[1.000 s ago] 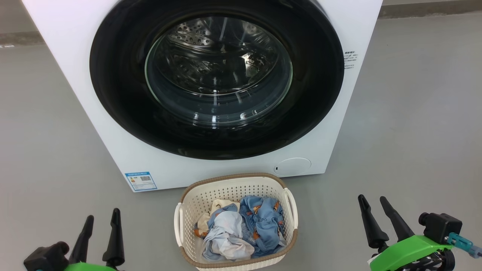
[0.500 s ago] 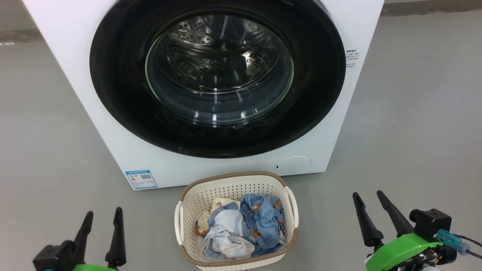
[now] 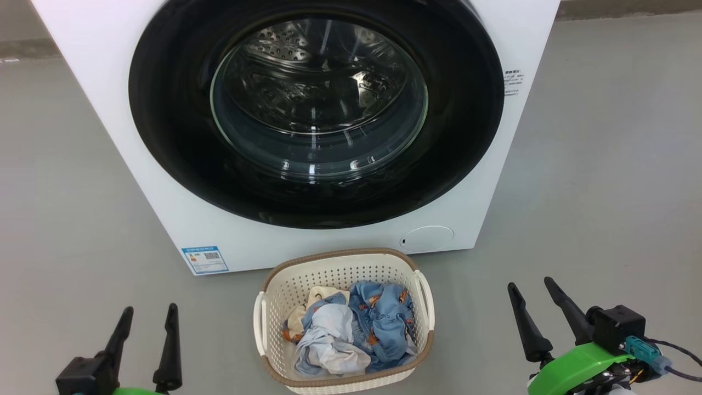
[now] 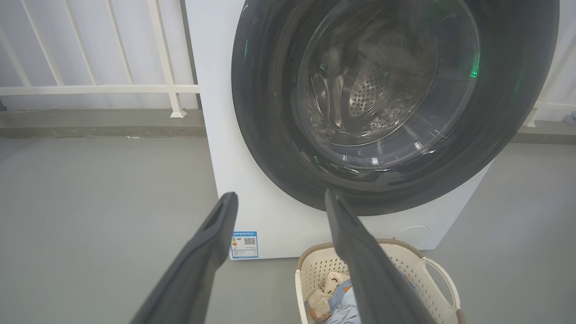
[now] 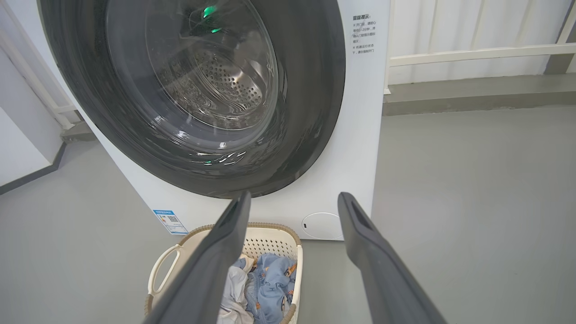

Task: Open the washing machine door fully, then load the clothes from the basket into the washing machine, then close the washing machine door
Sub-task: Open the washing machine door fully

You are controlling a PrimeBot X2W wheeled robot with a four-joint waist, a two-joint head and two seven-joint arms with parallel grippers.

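Nearest: left hand (image 3: pixel 150 308) and right hand (image 3: pixel 530 283), long dark fingers, both spread wide, empty. Between them, on grey floor (image 3: pixel 603 192): small cream perforated plastic basket (image 3: pixel 343 254) holding soft blue-printed and pale clothes (image 3: pixel 351 329). Just behind: big white front-loading washing machine (image 3: pixel 109 82), round black-rimmed glass door (image 3: pixel 164 109) shut. Risks: no handle visible, so fingers may slip off the glossy rim; a reaching arm may knock the basket.

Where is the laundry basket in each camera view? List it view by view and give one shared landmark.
Head view: basket at bottom centre, in front of the washing machine.
Left wrist view: basket at bottom right, partly behind the left gripper.
Right wrist view: basket at bottom, left of centre, partly behind the right gripper.
Shared landmark: the blue label on the machine's lower front.
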